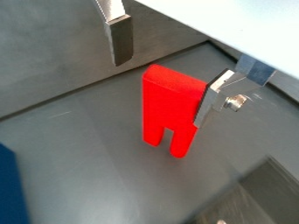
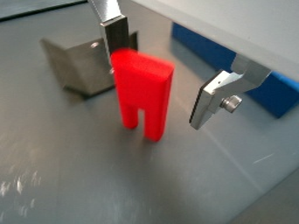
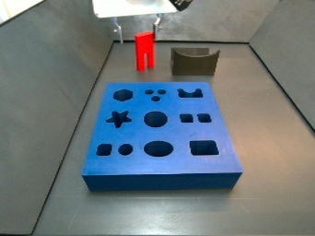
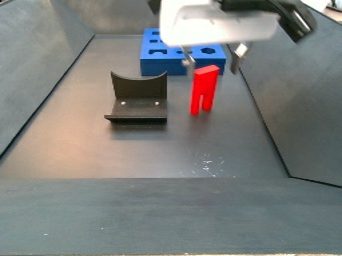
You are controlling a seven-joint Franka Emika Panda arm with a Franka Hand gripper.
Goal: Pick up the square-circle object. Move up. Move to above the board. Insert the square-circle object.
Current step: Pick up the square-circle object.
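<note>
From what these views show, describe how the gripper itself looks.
The gripper has two flat silver metal finger plates; each finger carries a small round bolt on its outer side. In a side view the gripper hangs under a blocky white housing with a dark part on top. No cables or markings are visible.

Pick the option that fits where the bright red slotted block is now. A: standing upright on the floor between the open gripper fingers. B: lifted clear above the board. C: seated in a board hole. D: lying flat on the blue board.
A: the bright red slotted block stands legs-down on the grey floor, with the gripper fingers apart either side, away from the blue board.
</note>
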